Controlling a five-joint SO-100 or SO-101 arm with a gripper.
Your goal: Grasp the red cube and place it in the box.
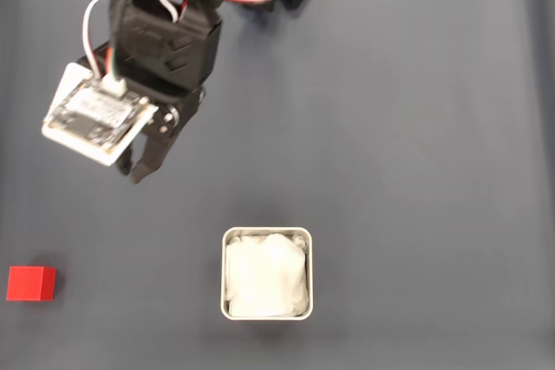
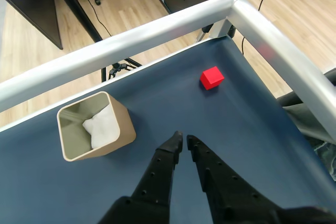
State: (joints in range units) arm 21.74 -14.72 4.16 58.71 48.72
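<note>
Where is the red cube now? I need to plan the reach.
In the fixed view the red cube sits on the dark mat at the far left edge, left of the box and below the gripper, touching neither.

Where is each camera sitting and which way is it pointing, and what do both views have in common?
Fixed view: stands above the table and looks straight down on the dark mat; the arm reaches in from the top left, with the gripper at its lower end.
Wrist view: rides on the arm and looks forward and down past the gripper's nearly closed fingertips toward the table's metal rail and a wooden floor beyond.
Both show the red cube and the box.
</note>
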